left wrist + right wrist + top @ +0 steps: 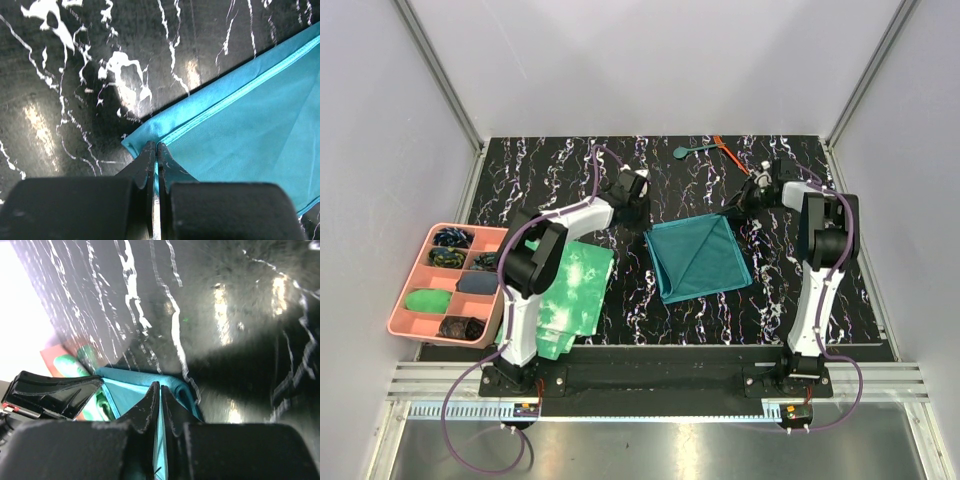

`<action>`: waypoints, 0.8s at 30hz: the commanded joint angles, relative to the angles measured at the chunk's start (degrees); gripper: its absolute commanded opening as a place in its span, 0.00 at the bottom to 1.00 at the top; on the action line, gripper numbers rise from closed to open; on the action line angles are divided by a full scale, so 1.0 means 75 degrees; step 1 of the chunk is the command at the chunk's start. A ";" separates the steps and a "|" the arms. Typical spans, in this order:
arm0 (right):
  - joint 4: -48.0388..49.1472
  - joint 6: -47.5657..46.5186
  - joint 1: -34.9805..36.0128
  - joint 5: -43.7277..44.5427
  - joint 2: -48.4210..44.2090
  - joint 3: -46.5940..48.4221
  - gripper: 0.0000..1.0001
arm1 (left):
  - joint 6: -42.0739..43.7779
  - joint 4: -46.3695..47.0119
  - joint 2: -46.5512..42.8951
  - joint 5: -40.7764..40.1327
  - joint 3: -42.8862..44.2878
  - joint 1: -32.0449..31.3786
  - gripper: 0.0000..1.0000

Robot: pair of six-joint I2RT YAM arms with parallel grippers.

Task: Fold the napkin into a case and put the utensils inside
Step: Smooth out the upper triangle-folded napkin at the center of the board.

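**Barely begun: napkin part-folded, both far corners pinched**

Judging by its doubled edges and diagonal crease, the napkin (698,258) has had a first fold. It lies mid-table as a rough square, not yet a slim case. The left gripper (154,150) has its fingers pressed together on the far-left corner. The right gripper (160,390) is all but closed, with a strip of teal cloth between its fingers at the far-right corner. The spoon (688,151) and stick (725,150) lie untouched at the far edge of the table (570,170), well apart from the napkin. The folding step is in hand. The next move probably calls for releasing the far-left corner and leaving the napkin in place, then reaching in over its middle with the right gripper to grasp again.
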 commanded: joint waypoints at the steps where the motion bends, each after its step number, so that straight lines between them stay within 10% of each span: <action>1: -0.1142 -0.0510 -0.0080 0.0941 -0.1357 0.0612 0.12 | 0.0052 -0.0135 0.0045 -0.0012 0.0575 0.0055 0.07; 10: -0.1414 -0.0687 0.0433 0.1130 -0.2552 -0.0546 0.17 | -0.0171 -0.0522 -0.0423 0.0058 0.0892 0.0067 0.41; 24: 0.1327 0.0824 0.2766 0.0158 -0.3303 -0.3160 0.15 | -0.0780 0.0368 -0.0519 0.1113 -0.0104 -0.0038 0.09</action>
